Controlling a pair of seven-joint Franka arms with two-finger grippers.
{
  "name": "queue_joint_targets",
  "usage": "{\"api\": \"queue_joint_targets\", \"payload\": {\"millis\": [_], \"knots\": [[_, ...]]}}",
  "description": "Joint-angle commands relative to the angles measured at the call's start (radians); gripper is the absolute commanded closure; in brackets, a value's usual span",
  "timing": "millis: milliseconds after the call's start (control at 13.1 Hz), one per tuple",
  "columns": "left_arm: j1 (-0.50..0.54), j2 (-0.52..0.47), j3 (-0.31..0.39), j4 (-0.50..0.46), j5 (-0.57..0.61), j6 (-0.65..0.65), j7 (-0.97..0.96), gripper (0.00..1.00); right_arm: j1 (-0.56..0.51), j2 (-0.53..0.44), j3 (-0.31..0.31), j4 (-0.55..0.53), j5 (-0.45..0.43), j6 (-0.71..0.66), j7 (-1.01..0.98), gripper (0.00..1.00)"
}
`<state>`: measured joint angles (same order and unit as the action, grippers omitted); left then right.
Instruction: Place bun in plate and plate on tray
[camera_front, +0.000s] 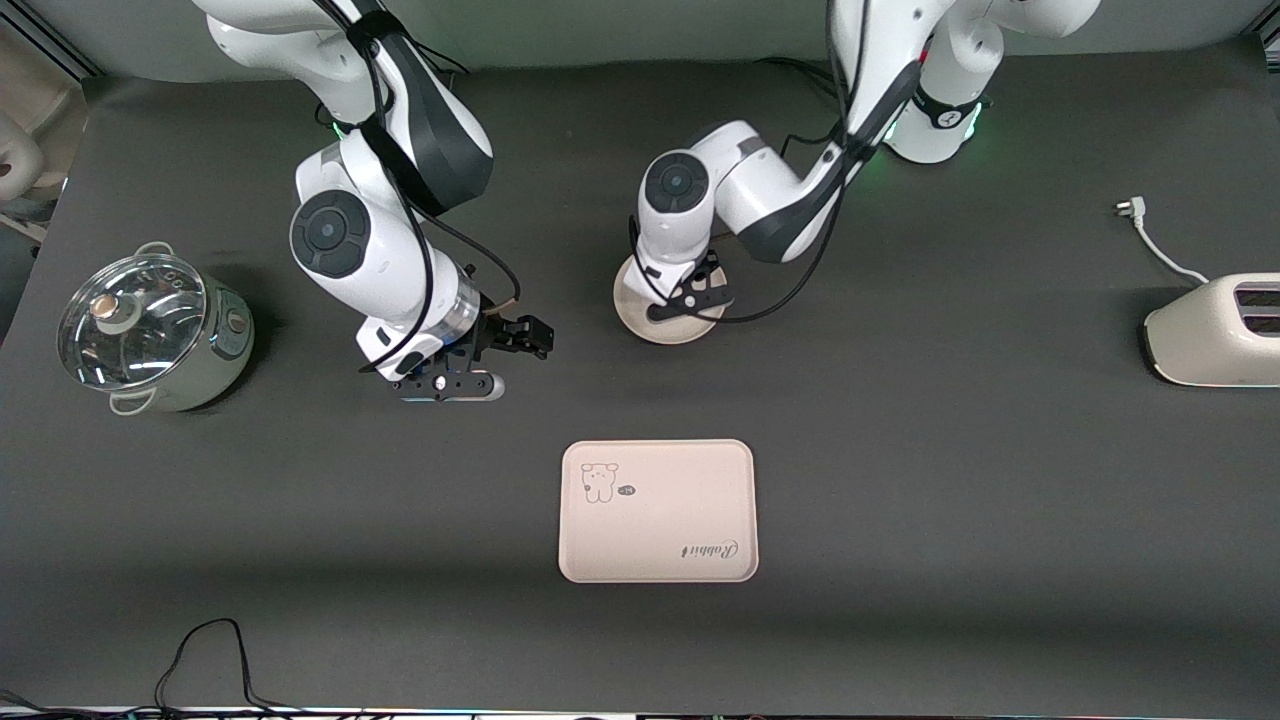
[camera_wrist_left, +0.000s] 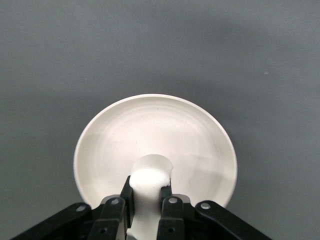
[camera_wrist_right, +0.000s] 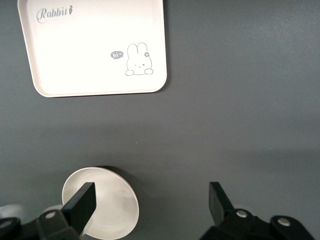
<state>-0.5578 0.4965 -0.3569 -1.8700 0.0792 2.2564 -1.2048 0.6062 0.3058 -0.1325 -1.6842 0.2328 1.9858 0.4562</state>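
The round cream plate lies on the dark table near the robots' bases, farther from the front camera than the tray. My left gripper hangs just over the plate, shut on the off-white bun, which shows between its fingers above the plate's inner surface. In the front view the hand hides the bun. My right gripper stands open and empty over bare table beside the plate, toward the right arm's end. Its wrist view shows the plate and the Rabbit tray.
A cream-white pot with a glass lid stands at the right arm's end of the table. A cream toaster with its cord and plug sits at the left arm's end. A black cable loops at the front edge.
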Motion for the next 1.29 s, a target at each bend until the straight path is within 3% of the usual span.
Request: {"api": "queue_joint_targets", "payload": {"millis": [0,228,305,381,457,838,1218], "knots": [[-0.034,0.043,0.013,0.020,0.047,0.006,-0.065,0.72,0.009,0.001,-0.012,-0.003,0.003,0.007,0.002,0.00],[-0.048,0.046,0.013,-0.015,0.047,0.044,-0.088,0.61,0.009,0.006,-0.012,-0.003,0.002,0.007,0.002,0.00],[-0.048,0.047,0.013,-0.017,0.047,0.049,-0.090,0.44,0.009,0.006,-0.012,-0.003,0.003,0.007,0.002,0.00],[-0.048,0.047,0.013,-0.017,0.047,0.051,-0.102,0.10,0.010,0.006,-0.012,-0.005,0.002,0.007,0.002,0.00],[-0.047,0.047,0.013,-0.017,0.047,0.049,-0.117,0.00,0.010,0.007,-0.012,-0.005,0.002,0.007,0.002,0.00],[-0.004,-0.010,0.021,-0.006,0.047,-0.024,-0.102,0.00,0.026,0.019,-0.010,-0.006,0.002,0.007,0.002,0.00],[0.246,-0.218,0.019,0.012,0.047,-0.218,0.107,0.01,0.102,0.052,-0.012,-0.086,0.003,0.077,0.004,0.00]]}}
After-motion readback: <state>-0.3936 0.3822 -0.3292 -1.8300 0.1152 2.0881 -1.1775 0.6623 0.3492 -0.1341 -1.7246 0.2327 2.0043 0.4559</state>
